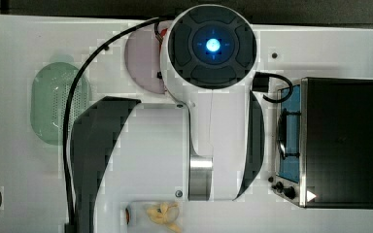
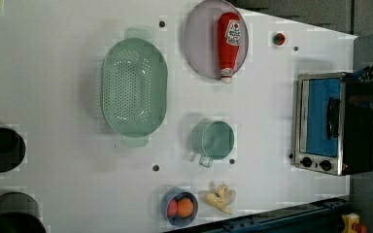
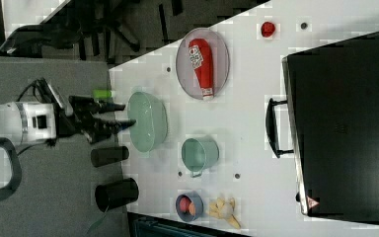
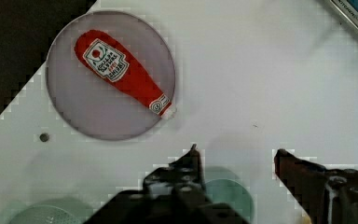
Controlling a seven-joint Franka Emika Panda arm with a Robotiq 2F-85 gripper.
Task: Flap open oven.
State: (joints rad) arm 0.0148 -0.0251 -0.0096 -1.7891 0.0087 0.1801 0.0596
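The boxy black-topped toaster oven (image 2: 337, 124) with silver front frame and blue-tinted door stands at the left view's right edge of the white surface (image 2: 68, 97), door shut, black handle (image 3: 272, 127) facing the other things. Well apart from it, a red ketchup bottle (image 4: 123, 72) lies on a round grey plate (image 4: 70, 100). The gripper (image 4: 235, 156) hangs above the surface near a green cup (image 2: 214, 141), its fingers (image 4: 191, 161) spread apart, holding nothing.

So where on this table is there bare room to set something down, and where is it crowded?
Left view: the widest bare stretch lies left of the green colander, up to the table edge. A narrower free strip runs between the green cup and the oven. It is crowded at the bottom edge, where the bowl of fruit and the banana sit close.
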